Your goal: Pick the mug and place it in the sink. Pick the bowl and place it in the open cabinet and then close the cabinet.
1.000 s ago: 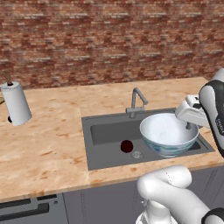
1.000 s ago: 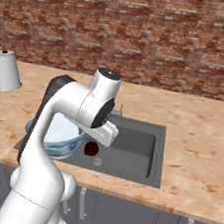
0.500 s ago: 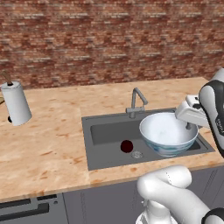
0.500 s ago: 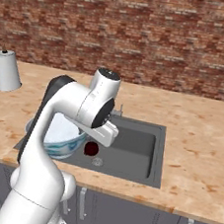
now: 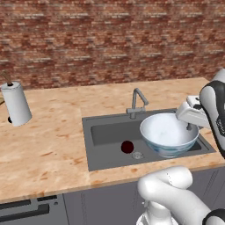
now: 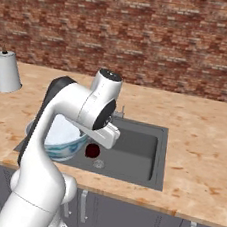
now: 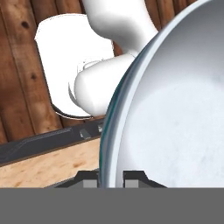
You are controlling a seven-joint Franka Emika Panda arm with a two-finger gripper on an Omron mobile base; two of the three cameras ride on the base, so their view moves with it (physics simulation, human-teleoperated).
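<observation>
Simulated kitchen. Evidence: red brick wall (image 5: 110,39) behind speckled wood-tone counter (image 5: 48,145); dark recessed sink (image 5: 105,134) with gooseneck faucet (image 5: 137,102); paper towel roll (image 5: 16,104) upright on counter; grey cabinet fronts (image 6: 137,224) below.

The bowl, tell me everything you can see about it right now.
The bowl is large, round and white inside, with a blue-green pattern outside, glossy like ceramic. It looks empty. It sits roughly upright over the right half of the sink, seemingly lifted, near the faucet, with the mug apart to its left. The gripper is shut on its rim, one finger on each side of the wall, as the hand view shows.
</observation>
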